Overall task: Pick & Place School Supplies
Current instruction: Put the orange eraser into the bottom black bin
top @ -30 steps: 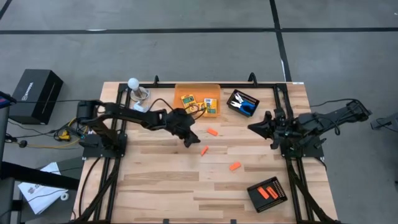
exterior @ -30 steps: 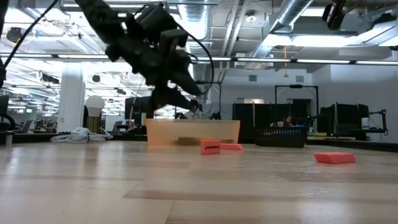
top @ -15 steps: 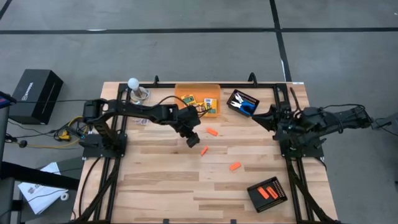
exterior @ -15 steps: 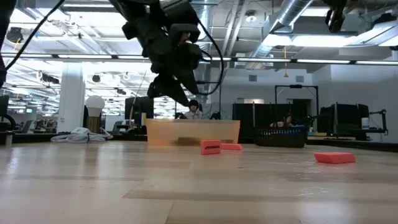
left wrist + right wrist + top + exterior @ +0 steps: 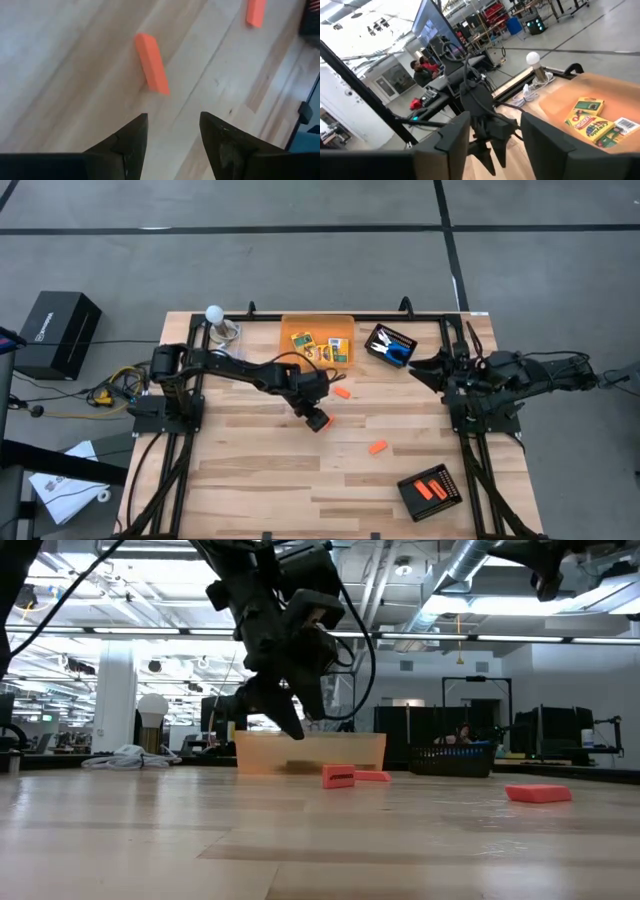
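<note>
Moving down from near the orange bin [image 5: 318, 340], my left claw [image 5: 319, 421] now hangs partly open right over an orange piece [image 5: 151, 63], ready to pinch it.

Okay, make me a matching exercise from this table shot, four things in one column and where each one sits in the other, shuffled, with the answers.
Things
1. crayon boxes
2. blue-handled scissors
3. left gripper
4. right gripper

Places
A. raised at the table's right side
B. in the black tray beside the bin
C. over an orange piece mid-table
D. in the orange bin

Pairs: 1-D, 2-B, 3-C, 4-A
</note>
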Available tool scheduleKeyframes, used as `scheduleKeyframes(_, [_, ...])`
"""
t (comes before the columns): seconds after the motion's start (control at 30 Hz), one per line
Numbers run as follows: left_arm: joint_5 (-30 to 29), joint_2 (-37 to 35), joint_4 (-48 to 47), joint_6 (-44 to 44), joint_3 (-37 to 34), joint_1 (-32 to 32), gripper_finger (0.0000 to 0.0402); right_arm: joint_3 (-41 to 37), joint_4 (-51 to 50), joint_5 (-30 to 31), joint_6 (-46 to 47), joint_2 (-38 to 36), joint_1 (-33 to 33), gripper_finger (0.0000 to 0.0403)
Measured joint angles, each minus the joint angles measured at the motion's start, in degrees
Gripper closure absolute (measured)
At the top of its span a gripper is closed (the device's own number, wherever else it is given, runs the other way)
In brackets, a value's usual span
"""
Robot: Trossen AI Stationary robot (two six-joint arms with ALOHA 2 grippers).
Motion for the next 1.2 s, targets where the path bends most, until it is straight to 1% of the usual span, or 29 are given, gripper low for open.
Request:
scheduleKeyframes(0.2, [-0.4, 0.0, 0.8, -4.6, 0.0, -0.2, 0.0224, 0.0, -1.2, -1.2, -1.3, -1.4, 0.0, 0.0205])
scheduleKeyframes(0.37, [-1.5, 0.1, 1.4, -5.8, 0.0, 0.1, 0.0224, 0.0, -1.6, -1.3, -1.5, -2.7, 0.0, 0.0200])
scheduleKeyframes(0.47, [-1.5, 1.1, 1.2, -5.7, 0.4, 0.1, 0.0224, 0.0, -1.7, -1.3, -1.6, -3.6, 0.0, 0.0200])
scheduleKeyframes(0.67, [-1.4, 6.7, 1.3, -4.5, 6.0, 0.1, 0.0224, 0.0, -2.2, -1.3, -2.4, -4.9, -0.1, 0.0200])
scheduleKeyframes(0.83, [-0.9, 10.9, -3.9, -1.2, 10.8, 0.1, 0.0224, 0.0, -2.3, -1.3, -2.4, -5.4, 0.0, 0.0200])
scheduleKeyframes(1.03, [-0.9, 11.3, -7.2, 0.9, 11.1, 0.0, 0.0224, 0.0, -2.6, -1.3, -2.3, -6.1, 0.0, 0.0200])
scheduleKeyframes(1.2, [-1.0, 11.3, -7.1, 0.4, 11.1, -0.3, 0.0224, 0.0, -3.3, -1.3, -2.4, -6.4, 0.0, 0.0200])
